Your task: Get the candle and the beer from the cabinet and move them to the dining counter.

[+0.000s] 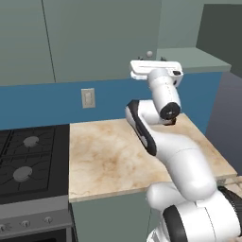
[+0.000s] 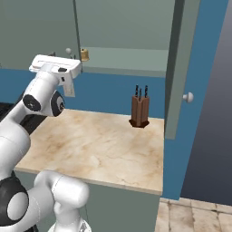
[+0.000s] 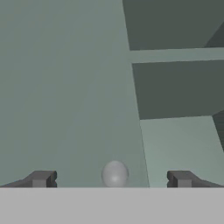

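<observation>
The grey-green cabinet (image 1: 94, 38) hangs above the worktop. Its left door (image 3: 65, 87) is closed and its right door (image 2: 181, 68) is swung open. My gripper (image 3: 111, 179) is open, raised to the lower edge of the closed door. That door's round pale knob (image 3: 114, 173) sits between my fingertips (image 3: 41, 178) without touching either. In the base views the gripper (image 1: 151, 60) (image 2: 55, 56) is just below the knob (image 1: 150, 54). The small tan candle (image 2: 84, 55) stands on the cabinet's bottom shelf, just right of the knob. The beer and the dining counter are out of view.
A marble worktop (image 1: 108, 151) lies under the arm, with a black stove (image 1: 23, 160) to its left and a wall outlet (image 1: 88, 98) on the blue backsplash. A brown knife block (image 2: 140, 111) stands at the back right. The open door juts forward over the worktop's right end.
</observation>
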Tool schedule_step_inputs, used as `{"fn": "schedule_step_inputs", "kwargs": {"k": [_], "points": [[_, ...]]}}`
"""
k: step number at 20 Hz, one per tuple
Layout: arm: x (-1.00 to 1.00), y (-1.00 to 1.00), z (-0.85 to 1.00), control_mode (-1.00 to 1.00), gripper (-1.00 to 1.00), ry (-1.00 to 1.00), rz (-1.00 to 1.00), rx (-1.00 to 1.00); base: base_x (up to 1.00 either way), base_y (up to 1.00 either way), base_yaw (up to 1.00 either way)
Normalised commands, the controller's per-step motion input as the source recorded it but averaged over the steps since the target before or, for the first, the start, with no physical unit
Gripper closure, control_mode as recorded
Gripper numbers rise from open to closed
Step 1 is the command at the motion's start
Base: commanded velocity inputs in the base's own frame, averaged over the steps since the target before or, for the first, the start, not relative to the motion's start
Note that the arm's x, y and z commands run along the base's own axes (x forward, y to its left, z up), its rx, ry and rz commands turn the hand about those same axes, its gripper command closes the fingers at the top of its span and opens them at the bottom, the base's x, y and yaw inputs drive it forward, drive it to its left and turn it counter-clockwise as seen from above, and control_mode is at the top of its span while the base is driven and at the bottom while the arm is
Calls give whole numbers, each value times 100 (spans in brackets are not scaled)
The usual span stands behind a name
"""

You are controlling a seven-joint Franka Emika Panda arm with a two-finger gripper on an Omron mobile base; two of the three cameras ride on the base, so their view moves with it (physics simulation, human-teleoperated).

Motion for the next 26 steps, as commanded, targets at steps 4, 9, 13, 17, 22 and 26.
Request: {"fn": "schedule_step_inputs", "kwargs": {"k": [4, 9, 13, 17, 22, 26], "points": [[20, 0, 0, -100, -100, 0, -1, 0, 0, 0, 0], [23, 0, 0, -100, -100, 0, -1, 0, 0, 0, 0], [16, -7, 0, -100, -100, 0, 0, 0, 0, 0, 0], [18, -3, 0, -100, -100, 0, 0, 0, 0, 0, 0], [22, 0, 0, -100, -100, 0, -1, 0, 0, 0, 0], [17, -3, 0, -100, -100, 0, 0, 0, 0, 0, 0]]}}
